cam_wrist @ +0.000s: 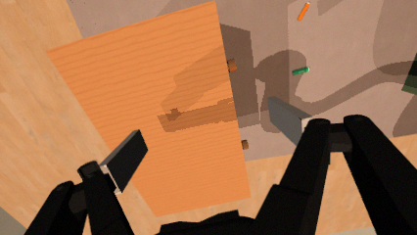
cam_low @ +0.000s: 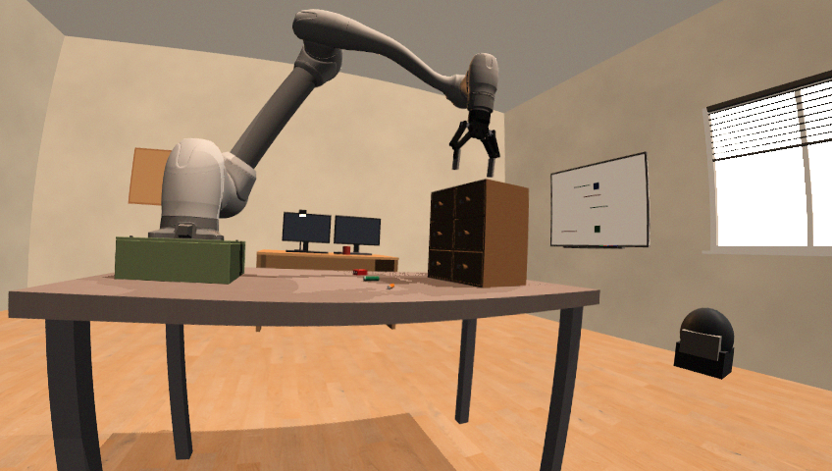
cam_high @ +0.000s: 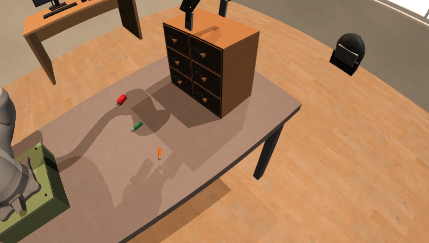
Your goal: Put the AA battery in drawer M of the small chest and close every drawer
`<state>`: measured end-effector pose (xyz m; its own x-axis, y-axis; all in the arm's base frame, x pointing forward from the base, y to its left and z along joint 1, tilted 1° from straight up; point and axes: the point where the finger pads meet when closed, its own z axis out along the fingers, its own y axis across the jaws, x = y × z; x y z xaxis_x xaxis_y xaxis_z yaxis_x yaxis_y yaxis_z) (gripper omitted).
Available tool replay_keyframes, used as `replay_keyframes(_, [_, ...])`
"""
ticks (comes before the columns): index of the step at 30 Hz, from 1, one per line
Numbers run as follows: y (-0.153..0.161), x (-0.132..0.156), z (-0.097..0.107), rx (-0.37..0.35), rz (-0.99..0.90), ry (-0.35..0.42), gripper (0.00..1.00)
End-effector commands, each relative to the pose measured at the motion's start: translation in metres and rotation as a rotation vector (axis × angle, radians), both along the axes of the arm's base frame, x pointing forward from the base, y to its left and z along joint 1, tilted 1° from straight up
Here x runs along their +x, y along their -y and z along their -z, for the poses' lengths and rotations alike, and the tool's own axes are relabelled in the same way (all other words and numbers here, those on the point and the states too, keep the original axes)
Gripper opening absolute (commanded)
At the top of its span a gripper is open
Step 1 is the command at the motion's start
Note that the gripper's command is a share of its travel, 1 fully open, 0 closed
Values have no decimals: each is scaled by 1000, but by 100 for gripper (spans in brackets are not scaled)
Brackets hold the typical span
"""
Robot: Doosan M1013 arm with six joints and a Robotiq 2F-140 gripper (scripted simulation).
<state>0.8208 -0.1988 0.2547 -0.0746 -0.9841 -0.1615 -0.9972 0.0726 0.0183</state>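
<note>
The small chest (cam_high: pixel 239 72) (cam_low: pixel 505 233) (cam_wrist: pixel 147 73) stands upright, with six dark drawer fronts in two columns of three. All drawers look pushed in; their letters are too small to read, so I cannot tell which is M. A green cylindrical battery (cam_high: pixel 137 126) (cam_low: pixel 371 278) (cam_wrist: pixel 301 70) and a thinner orange one (cam_high: pixel 159 153) (cam_low: pixel 390 287) (cam_wrist: pixel 303 11) lie on the table before the chest; no size label is readable. My gripper (cam_high: pixel 206 21) (cam_low: pixel 473 167) (cam_wrist: pixel 205 124) is wide open and empty, pointing down above the chest top.
A red block-shaped battery (cam_high: pixel 121 99) (cam_low: pixel 360 272) lies on the table (cam_high: pixel 99 126) (cam_low: pixel 327 312), farther toward its back edge than the green battery. The arm's green base box (cam_high: pixel 61 192) (cam_low: pixel 175 259) stands at the other end of the table from the chest.
</note>
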Motion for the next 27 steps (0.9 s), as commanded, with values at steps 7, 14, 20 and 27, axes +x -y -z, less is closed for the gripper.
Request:
replay_keyframes(7, [0, 0, 0, 0, 0, 0, 100])
replay_keyframes(14, [0, 0, 0, 0, 0, 0, 100])
replay_keyframes(20, [2, -13, -4, -8, 5, -1, 100])
replay_keyframes(27, [13, -135, -30, -79, 50, -9, 100])
